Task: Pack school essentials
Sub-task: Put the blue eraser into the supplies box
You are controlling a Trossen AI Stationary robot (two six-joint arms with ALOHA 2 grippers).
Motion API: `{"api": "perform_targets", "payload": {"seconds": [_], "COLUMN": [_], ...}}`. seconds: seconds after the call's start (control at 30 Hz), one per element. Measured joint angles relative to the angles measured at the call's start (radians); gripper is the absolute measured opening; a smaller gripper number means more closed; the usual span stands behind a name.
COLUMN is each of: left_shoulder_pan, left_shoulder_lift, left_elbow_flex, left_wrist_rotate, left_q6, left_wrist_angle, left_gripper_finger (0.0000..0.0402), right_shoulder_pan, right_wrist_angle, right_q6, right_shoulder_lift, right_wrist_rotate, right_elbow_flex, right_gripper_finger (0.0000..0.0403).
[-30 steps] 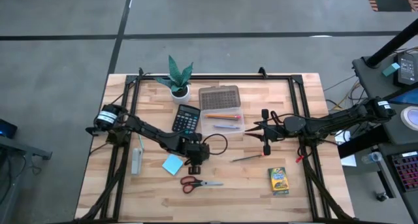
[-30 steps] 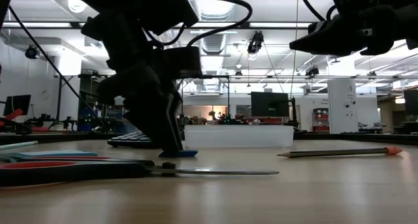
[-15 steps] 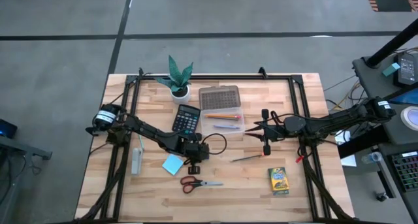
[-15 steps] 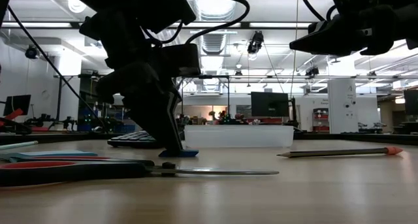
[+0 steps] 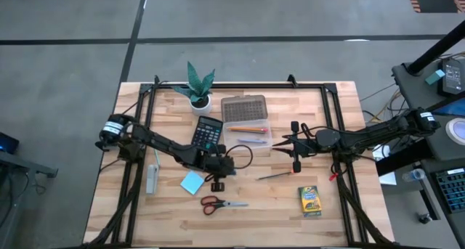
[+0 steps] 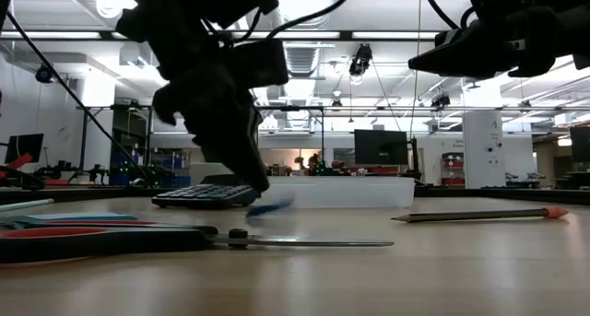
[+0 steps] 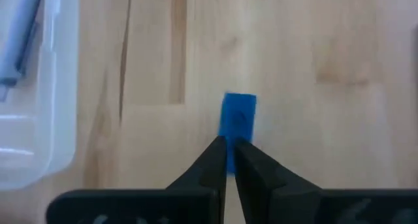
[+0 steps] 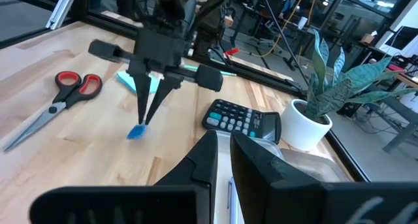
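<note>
A tiny blue eraser (image 7: 238, 119) hangs just above the wooden table, caught in my left gripper (image 7: 228, 153), which is shut on it at the table's middle, near the calculator. The low view shows the eraser (image 6: 270, 206) tilted and off the tabletop. My right gripper (image 5: 282, 142) hovers shut beside the clear box (image 5: 247, 135), holding nothing. Lying flat on the table are red-handled scissors (image 5: 221, 202), a light-blue note pad (image 5: 192, 182), a pencil (image 5: 276, 175) and a crayon box (image 5: 311, 200). My left gripper pinches one end of the eraser (image 7: 233, 139) between its two fingertips. The fingers slant down from above, and the rest of the eraser sticks out past them. The eraser is lifted clear of the table and hangs tilted below the fingertips (image 6: 256, 180).
A calculator (image 5: 208, 131) lies beside the clear box, whose grey lid (image 5: 243, 108) lies behind it; pens are inside the box. A potted plant (image 5: 197, 86) stands at the far edge. A small grey object (image 5: 151, 178) lies at the left. Black frame rails run along the table's sides.
My left gripper has taken hold of the blue eraser and gone up. The eraser, which lay flat on the table under the fingertips, now hangs tilted and clear of it.
</note>
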Motion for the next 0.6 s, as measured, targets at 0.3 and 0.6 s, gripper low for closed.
{"api": "perform_targets", "payload": {"seconds": [0.3,0.6], "left_shoulder_pan": [0.031,0.026], "left_shoulder_lift": [-0.003,-0.003], "left_elbow_flex": [0.000,-0.084], "left_wrist_rotate": [0.000,0.134], "left_q6": [0.071,0.187], "left_wrist_angle": [0.051,0.077], "left_gripper_finger": [0.0013,0.0004], "right_shoulder_pan": [0.000,0.014], "right_wrist_angle": [0.000,0.001], "right_q6": [-0.002,0.076], "right_shoulder_lift": [0.000,0.042], "right_wrist_rotate": [0.000,0.008], "right_elbow_flex": [0.000,0.011], "right_gripper_finger": [0.0034,0.0033]}}
